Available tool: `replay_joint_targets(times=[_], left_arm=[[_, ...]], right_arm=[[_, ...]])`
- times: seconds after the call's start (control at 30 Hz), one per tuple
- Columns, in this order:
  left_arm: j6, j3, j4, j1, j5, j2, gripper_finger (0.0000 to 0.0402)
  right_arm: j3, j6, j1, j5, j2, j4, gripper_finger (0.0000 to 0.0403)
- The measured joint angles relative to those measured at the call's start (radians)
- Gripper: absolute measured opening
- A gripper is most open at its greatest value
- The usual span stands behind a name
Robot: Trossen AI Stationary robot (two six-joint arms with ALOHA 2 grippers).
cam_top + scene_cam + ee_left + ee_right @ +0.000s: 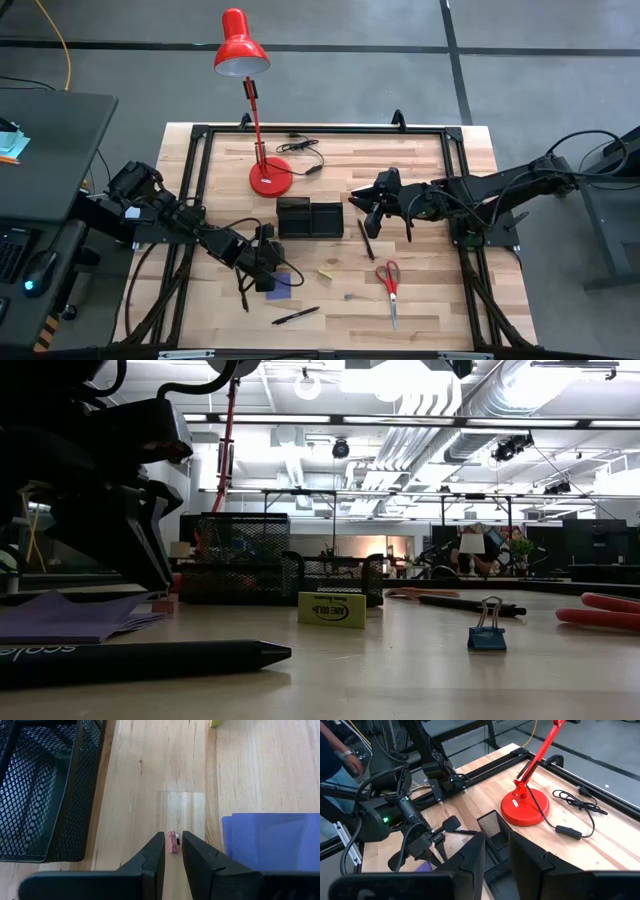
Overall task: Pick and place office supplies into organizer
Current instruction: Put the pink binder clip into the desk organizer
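My left gripper point(173, 840) is low over the table between the black mesh organizer point(40, 790) and the purple note pad point(272, 840), slightly open around a small pink clip point(173, 845). My right gripper point(497, 840) hangs high over the table's right half, near the organizer point(309, 217), slightly open with nothing between its fingers. A dark pen point(366, 240) lies below it. Red-handled scissors point(390, 285) and another pen point(296, 316) lie flat on the wood, and a small yellow pad stands on its edge. A blue binder clip point(487, 635) stands near the front. My left gripper has the small pink clip point(173, 849) between its two fingertips, not yet pinched. The fingers slant down at it from the table's left. The clip point(163, 604) sits on the wood under the fingers.
A red desk lamp point(262, 150) stands at the far middle, its cord point(300, 150) trailing to the right. A black frame point(200, 200) runs round the table's edge. Office supplies lie between the organizer and the near edge.
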Motion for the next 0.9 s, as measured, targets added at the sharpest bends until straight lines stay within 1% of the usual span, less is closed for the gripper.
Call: replay_joint_targets(times=[0.37,0.57,0.73,0.9], left_arm=[[0.0,0.0,0.0,0.0,0.019,0.01,0.0051],[0.0,0.0,-0.007,0.0,0.012,0.01,0.0051],[-0.001,-0.001,0.005,0.013,0.038,0.029,0.0051],[-0.001,0.0,0.005,0.019,0.035,0.028,0.0051]], right_arm=[[0.0,-0.001,0.0,0.001,0.0,0.0,0.0081],[0.0,-0.005,0.0,0.001,0.0,0.012,0.0081],[0.0,-0.01,0.0,0.005,0.0,0.015,0.0081],[0.0,-0.01,0.0,0.006,0.0,0.021,0.0081]])
